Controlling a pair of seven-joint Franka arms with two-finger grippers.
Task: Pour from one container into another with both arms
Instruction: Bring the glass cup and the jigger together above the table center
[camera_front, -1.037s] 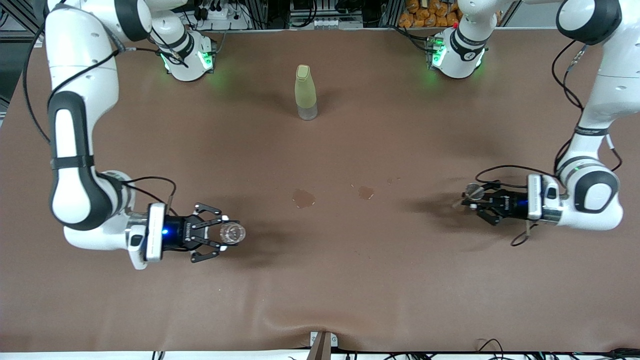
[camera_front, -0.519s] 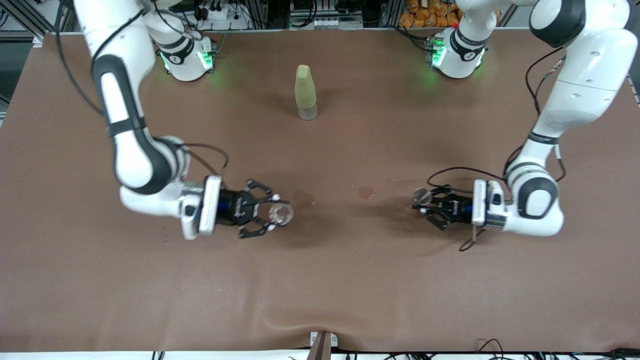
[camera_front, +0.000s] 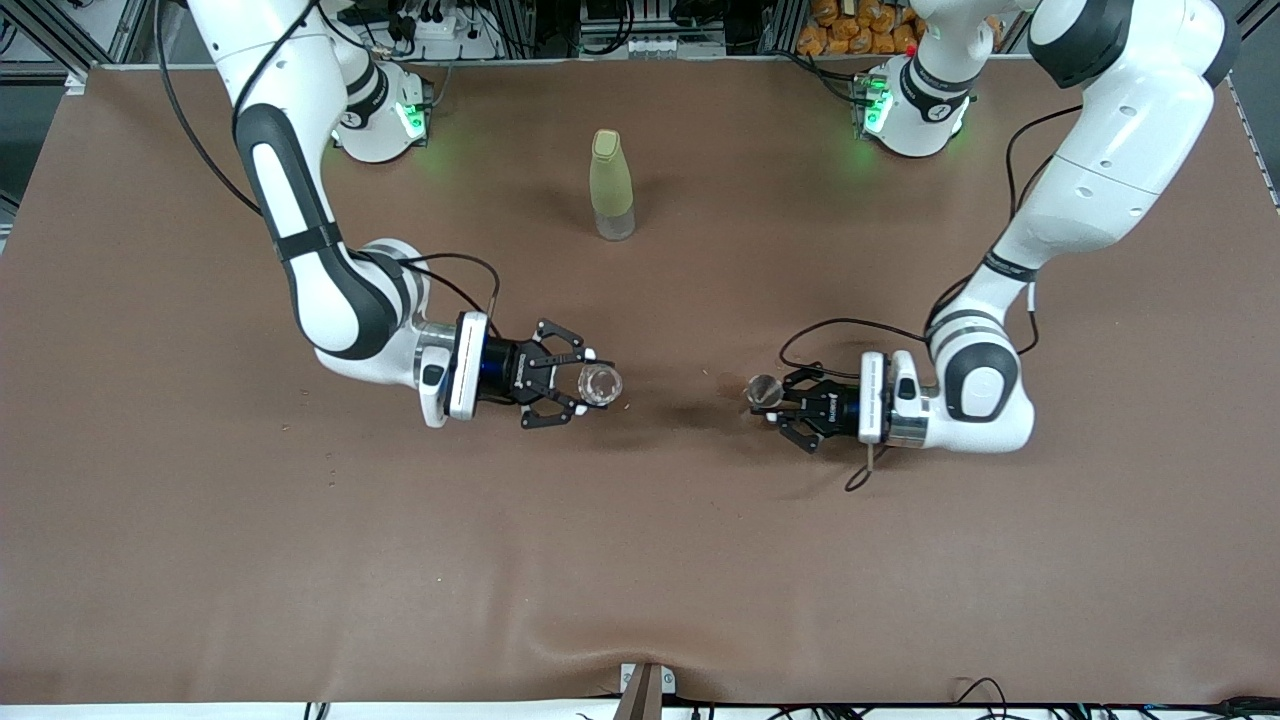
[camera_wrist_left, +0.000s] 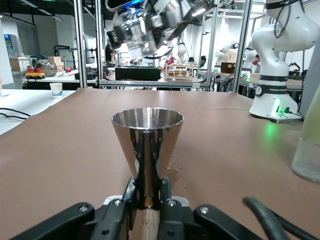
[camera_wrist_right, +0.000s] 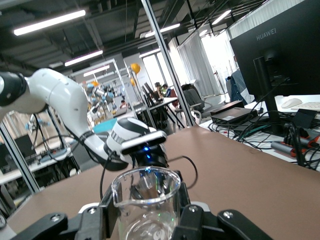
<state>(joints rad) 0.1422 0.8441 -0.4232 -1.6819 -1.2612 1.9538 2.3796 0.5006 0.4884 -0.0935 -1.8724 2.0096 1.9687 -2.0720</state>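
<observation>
While both arms reached over the middle of the brown table (camera_front: 200, 560), each gripper carried one vessel. The right gripper (camera_front: 588, 384) had its jaws pinched on a clear glass beaker (camera_front: 600, 384) (spout visible on the rim in the right wrist view (camera_wrist_right: 146, 195)), held over the table toward the right arm's end. The left gripper (camera_front: 775, 398) had its jaws pinched on the narrow base of a steel cone cup (camera_front: 765, 389), which flared upward to an open mouth (camera_wrist_left: 147, 145). That cup was held over the table toward the left arm's end, with a gap of bare cloth separating the two vessels. The beaker was partly tilted; the cup was upright. From the left wrist view, the beaker (camera_wrist_left: 137, 35) appeared higher than the cup's rim. A pale green bottle (camera_front: 611, 183) with a clear base stood upright on the table, farther from the front camera than both grippers and roughly midway between the two arm bases. Small specks lay on the cloth near the beaker.
</observation>
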